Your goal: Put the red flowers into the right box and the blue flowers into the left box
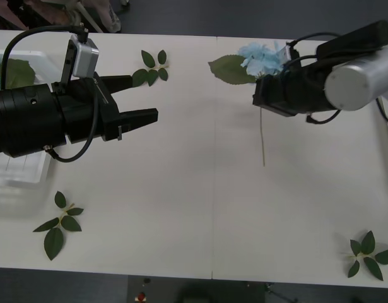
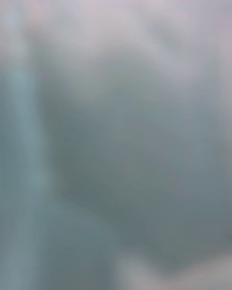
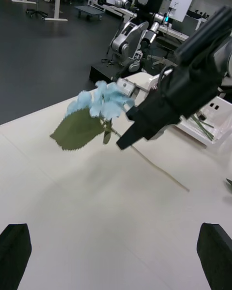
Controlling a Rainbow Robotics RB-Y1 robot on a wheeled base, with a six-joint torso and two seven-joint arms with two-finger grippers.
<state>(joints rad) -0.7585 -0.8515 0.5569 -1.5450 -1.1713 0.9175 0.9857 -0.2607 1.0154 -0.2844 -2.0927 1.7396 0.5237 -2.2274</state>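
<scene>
- We see one of the blue flowers (image 1: 262, 57) at about one o'clock held above the white surface (image 1: 200, 208), its pale head next to a large green leaf (image 1: 230, 69); its thin stem (image 1: 263, 142) runs toward us over the surface.
- In the left wrist view the same bloom (image 3: 104, 101) and its leaf (image 3: 79, 129) are raised off the surface, with the stem (image 3: 159, 166) slanting down to it.
- The right pincer (image 1: 264, 95) sits right at that flower's stem just below the head; in the left wrist view its black tip (image 3: 126, 139) meets the stem, but we cannot tell whether its fingers are apart or clamped.
- The left pincer (image 1: 142, 101) hovers at about ten o'clock, pointing toward three o'clock, its black fingers (image 1: 138, 118) spread apart and holding nothing.
- The left box (image 1: 17, 173) lies at nine o'clock, partly under the left arm; a green leaf shows inside it near its far end.
- Loose leaf sprigs lie at twelve o'clock (image 1: 152, 68), seven o'clock (image 1: 58, 224) and four o'clock (image 1: 369, 252).
</scene>
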